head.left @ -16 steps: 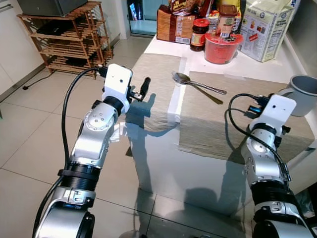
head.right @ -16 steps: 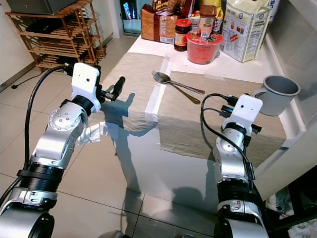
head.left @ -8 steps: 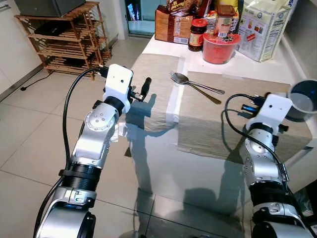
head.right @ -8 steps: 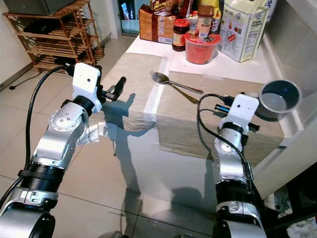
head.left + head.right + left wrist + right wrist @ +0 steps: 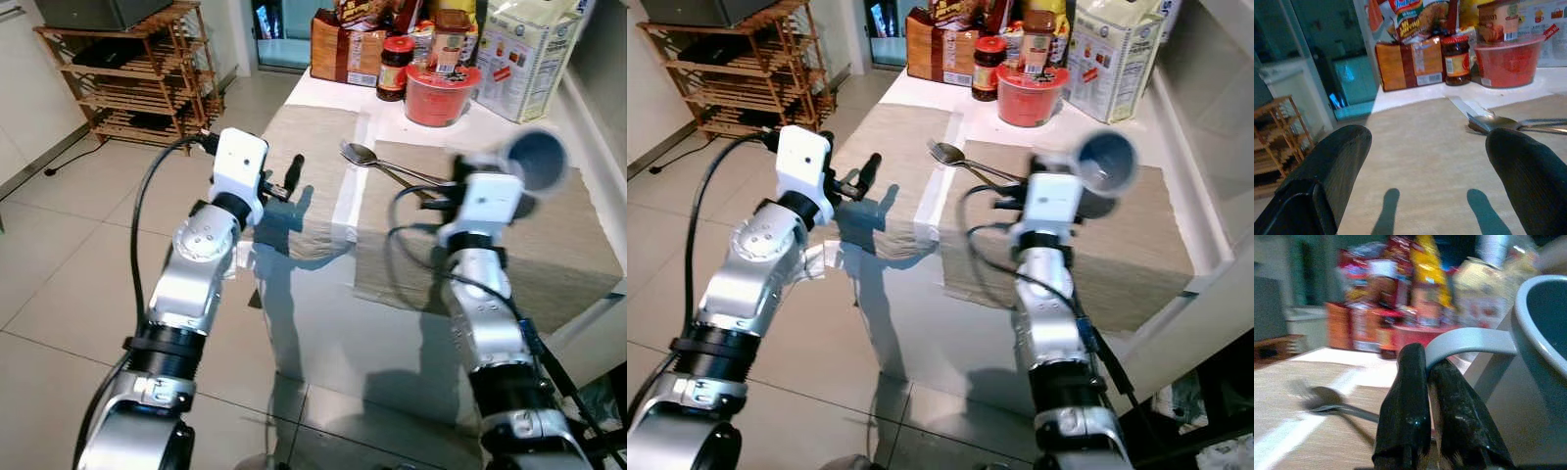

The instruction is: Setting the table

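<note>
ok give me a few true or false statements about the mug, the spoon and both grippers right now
1. The right gripper is shut on the handle of the grey mug. True.
2. The mug stands on the placemat. False: it is held up in the air above the table, tilted so its mouth faces the camera.
3. The left gripper is open and holds nothing. True.
4. The spoon lies inside the red bowl. False: it lies on the placemat; the red bowl stands further back among the groceries.
5. The left gripper is gripping the spoon. False: it hovers over the other placemat, with the spoon off to one side.
</note>
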You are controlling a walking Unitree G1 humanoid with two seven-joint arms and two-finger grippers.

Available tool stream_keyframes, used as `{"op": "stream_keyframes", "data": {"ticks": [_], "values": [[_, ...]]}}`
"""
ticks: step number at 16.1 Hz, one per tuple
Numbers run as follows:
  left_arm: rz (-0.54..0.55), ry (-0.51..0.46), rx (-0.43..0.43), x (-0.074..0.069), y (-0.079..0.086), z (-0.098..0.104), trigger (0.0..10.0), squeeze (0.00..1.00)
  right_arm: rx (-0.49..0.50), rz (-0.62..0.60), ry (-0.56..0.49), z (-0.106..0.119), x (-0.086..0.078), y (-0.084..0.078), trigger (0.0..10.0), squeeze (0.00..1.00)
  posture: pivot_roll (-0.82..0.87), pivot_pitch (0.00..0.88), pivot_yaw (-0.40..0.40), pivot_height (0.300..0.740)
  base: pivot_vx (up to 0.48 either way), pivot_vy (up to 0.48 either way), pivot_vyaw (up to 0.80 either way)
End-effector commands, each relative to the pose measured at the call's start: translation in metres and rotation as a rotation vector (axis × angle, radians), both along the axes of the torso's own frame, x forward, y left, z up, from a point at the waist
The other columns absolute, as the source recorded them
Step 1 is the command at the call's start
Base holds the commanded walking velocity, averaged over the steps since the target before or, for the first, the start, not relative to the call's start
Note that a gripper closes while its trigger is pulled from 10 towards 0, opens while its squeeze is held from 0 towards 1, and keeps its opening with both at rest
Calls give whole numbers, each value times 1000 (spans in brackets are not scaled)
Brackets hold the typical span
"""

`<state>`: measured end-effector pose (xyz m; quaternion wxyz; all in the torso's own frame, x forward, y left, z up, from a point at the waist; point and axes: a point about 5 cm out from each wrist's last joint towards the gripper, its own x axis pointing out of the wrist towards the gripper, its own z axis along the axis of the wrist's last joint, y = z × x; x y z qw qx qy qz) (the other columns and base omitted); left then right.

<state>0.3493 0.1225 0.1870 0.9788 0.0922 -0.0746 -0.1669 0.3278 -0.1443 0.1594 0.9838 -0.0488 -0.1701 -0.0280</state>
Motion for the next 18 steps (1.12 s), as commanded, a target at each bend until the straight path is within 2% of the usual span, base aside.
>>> {"op": "stream_keyframes", "data": {"ticks": [1, 3, 4, 8, 12, 15, 18], "values": [[-7, 15, -17, -5, -4, -3, 10000, 0, -64, 15, -63, 9, -9, 1, 0, 0, 79, 0, 25, 740, 0, 0, 0], [-5, 34, -36, -7, -5, -6, 10000, 0, -103, 4, -93, 12, -17, -2, 0, 0, 75, 0, 23, 740, 0, 0, 0], [-11, 57, -66, -11, -9, -11, 10000, 0, -139, -19, -114, 15, -27, -6, 0, 0, 66, 0, 20, 740, 0, 0, 0], [-46, 56, -121, -19, -28, -12, 10000, 0, -135, -83, -70, 6, -46, -17, 0, 0, 44, 0, 17, 740, 0, 0, 0], [-55, 57, -142, -19, -31, -9, 10000, 0, -137, -104, -48, 5, -51, -19, 0, 0, 37, 0, 18, 740, -67, 0, 0], [-52, 52, -134, -17, -31, -8, 10000, 0, -142, -104, -36, 5, -51, -18, 0, 0, 36, 0, 17, 740, -256, 0, 0], [-58, 46, -126, -16, -30, -7, 10000, 0, -139, -101, -27, 4, -51, -16, 0, 0, 38, 0, 18, 740, 0, 0, 0]]}}
